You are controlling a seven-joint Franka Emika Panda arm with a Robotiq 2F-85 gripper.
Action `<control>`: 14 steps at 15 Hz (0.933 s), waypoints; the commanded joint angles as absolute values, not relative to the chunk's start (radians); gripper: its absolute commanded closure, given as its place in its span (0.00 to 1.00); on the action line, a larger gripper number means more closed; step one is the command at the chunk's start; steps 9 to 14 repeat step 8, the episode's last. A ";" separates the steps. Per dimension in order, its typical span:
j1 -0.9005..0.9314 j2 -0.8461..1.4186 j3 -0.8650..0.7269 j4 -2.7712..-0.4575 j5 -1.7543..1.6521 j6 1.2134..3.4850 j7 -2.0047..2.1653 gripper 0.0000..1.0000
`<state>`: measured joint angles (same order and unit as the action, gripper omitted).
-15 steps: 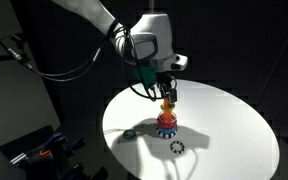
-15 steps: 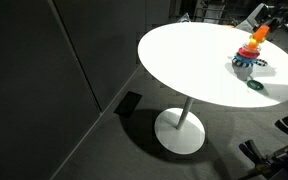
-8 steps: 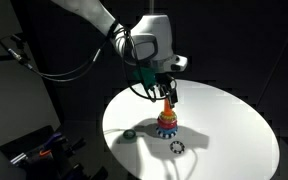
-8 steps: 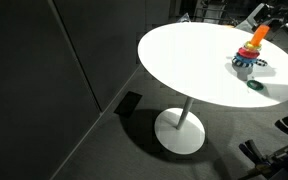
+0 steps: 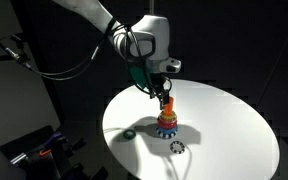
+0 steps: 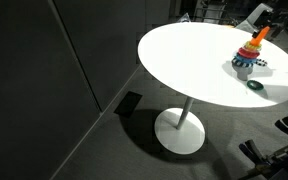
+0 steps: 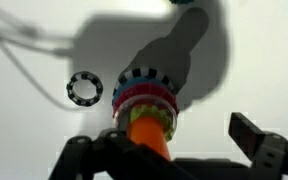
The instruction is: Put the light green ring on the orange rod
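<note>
The orange rod (image 7: 150, 138) stands upright on the white table, with red and blue rings (image 7: 142, 99) around its foot. The light green ring (image 7: 140, 113) sits on the rod, just above the red ring. My gripper (image 7: 166, 150) is open and empty, directly above the rod, one finger on each side of the rod's top. In both exterior views the rod (image 5: 166, 106) (image 6: 258, 35) rises from its ring stack just below the gripper (image 5: 162, 91). The light green ring can be seen there too.
A black-and-white toothed ring (image 5: 177, 147) (image 7: 84, 89) lies on the round white table (image 5: 234, 125) near the stack. A darker green ring (image 5: 129, 134) (image 6: 254, 85) lies apart from it. The table stands on a single pedestal (image 6: 181, 128); the surroundings are dark.
My gripper has moved sideways and a little down, and more of the rod's top now shows below it. The rings on the table have not moved.
</note>
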<state>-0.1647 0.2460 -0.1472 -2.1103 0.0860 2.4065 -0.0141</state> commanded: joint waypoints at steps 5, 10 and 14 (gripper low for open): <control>-0.169 0.167 -0.144 -2.121 0.071 2.249 -0.075 0.00; -0.167 0.192 -0.142 -2.109 0.083 2.269 -0.058 0.00; -0.167 0.192 -0.142 -2.109 0.083 2.269 -0.058 0.00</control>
